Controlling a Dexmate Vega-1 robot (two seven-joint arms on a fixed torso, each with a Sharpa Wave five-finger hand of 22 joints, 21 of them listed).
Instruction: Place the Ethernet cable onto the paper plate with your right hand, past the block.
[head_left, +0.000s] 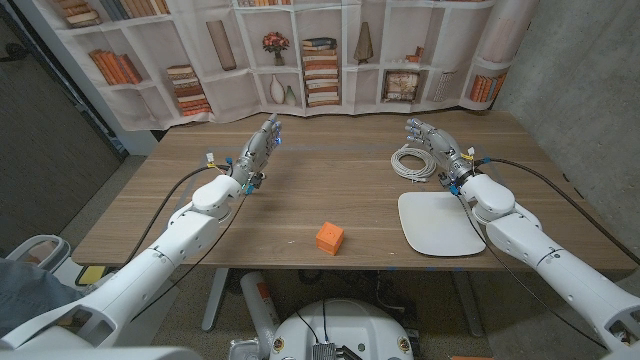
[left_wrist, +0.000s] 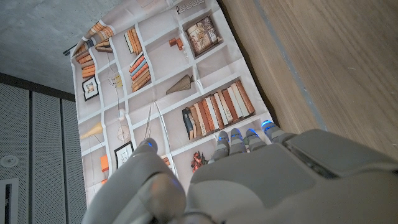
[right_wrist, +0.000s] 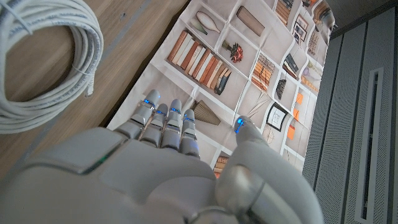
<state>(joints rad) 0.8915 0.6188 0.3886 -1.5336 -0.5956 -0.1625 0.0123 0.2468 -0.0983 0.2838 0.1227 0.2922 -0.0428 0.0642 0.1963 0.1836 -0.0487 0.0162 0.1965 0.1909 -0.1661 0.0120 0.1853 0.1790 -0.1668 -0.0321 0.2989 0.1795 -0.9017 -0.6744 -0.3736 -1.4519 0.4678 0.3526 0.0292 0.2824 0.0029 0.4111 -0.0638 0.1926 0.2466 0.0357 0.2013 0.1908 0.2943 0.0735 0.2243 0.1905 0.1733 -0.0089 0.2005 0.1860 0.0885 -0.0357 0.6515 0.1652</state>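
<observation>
1. The cable (head_left: 413, 163) lies coiled in loose white loops on the table (head_left: 330, 190), on the robot's right side toward the far edge.
2. In the right wrist view the cable (right_wrist: 46, 62) shows as a stack of white turns with one loose end lying on the wood beside the coil.
3. The plate (head_left: 441, 223) sits near the front edge on the right; it looks white and squarish with rounded corners, and nothing lies on it.
4. The cable is on the far side of the plate, apart from it, with bare wood between them.
5. The block (head_left: 329, 237), small and orange, stands near the front edge at about the middle, left of the plate and well apart from the cable.
6. The right hand (head_left: 436, 145) is just beside the cable on its right, fingers stretched out toward the far edge and holding nothing; it is well above the table and does not touch the coil.
7. From the right wrist, that hand (right_wrist: 168, 168) shows its fingers (right_wrist: 163, 127) straight and close side by side, the thumb set apart.
8. The right forearm crosses above the plate's right side.
9. The left hand (head_left: 256, 150) is on the table's left side, well away from everything, fingers extended and empty.
10. In the left wrist view the left hand (left_wrist: 249, 180) has its fingers (left_wrist: 239, 140) side by side, pointing at a bookshelf-printed backdrop (left_wrist: 161, 93) behind the table.
</observation>
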